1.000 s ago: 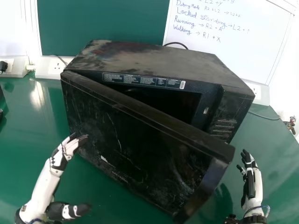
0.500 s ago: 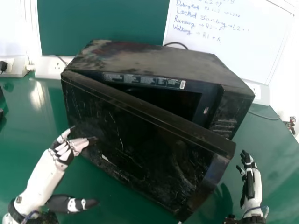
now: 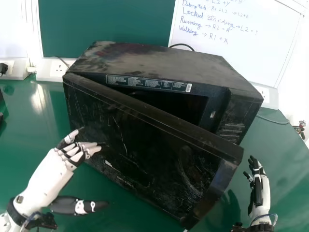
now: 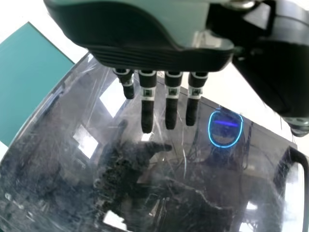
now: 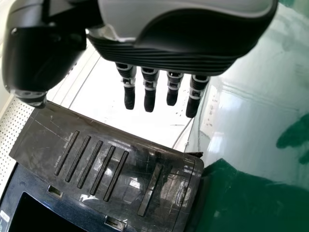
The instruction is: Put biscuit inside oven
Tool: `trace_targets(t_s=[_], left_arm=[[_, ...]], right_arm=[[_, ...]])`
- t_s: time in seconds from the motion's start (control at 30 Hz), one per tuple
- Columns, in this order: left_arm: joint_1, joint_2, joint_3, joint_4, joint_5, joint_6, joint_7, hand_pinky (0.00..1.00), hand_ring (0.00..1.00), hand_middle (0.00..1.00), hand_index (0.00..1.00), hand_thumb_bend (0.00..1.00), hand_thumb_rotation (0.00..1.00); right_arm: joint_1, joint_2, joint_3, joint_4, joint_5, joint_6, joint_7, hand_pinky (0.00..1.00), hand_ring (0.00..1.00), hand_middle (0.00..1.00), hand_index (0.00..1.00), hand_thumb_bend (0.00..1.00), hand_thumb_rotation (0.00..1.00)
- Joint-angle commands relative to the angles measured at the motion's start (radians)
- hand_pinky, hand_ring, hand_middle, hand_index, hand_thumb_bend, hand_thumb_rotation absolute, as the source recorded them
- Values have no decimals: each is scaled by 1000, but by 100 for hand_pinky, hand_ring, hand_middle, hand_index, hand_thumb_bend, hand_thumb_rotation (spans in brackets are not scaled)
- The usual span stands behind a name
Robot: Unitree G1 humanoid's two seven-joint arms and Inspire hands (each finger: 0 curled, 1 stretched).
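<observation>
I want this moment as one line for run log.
boxy black oven; scratched black door partly open; left robot hand open at door's outer face, contact unclear; right robot hand open near oven

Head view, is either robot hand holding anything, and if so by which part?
Nothing is held: left robot hand open by the oven door, right robot hand open beside the oven.

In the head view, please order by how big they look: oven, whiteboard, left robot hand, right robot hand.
1. Oven
2. Whiteboard
3. Left robot hand
4. Right robot hand; nearness may affect these last two.
</observation>
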Motion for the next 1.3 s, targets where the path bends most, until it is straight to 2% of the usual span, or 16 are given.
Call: trace_targets(t_s=[0.0,0.27,0.4,0.67,0.87,1.07,1.27], left_arm=[[8,32,-15,-23,12,21,-7,62,77,86,87,89,74],[-3,83,-55,-49,-13,88,-24,57,72,83,84,90,70],[-16,108,-78,-35,-42,101,-34,57,72,83,84,89,69],[-44,139,-111,-15,-49,135,-47,59,73,83,84,86,72],[-71,168,-137,15,-82,146,-71,59,74,84,86,86,73],[-97,192,-157,36,-116,154,-102,61,75,85,87,86,69],[-124,208,-177,83,-143,138,-101,59,76,86,87,85,69]], right_arm=[[3,8,-2,-1,-2,0,-7,90,95,96,95,84,100],[4,10,-2,-8,-5,5,-11,90,95,96,95,86,100],[1,11,-2,-2,-6,2,-12,90,94,96,94,85,100],[3,15,2,-5,-3,2,-15,91,95,97,95,85,100],[4,15,1,-7,0,8,-13,92,95,96,95,83,100],[3,19,0,-5,3,8,-14,92,95,96,95,84,100],[0,22,3,1,-7,6,-20,90,95,96,94,85,100]])
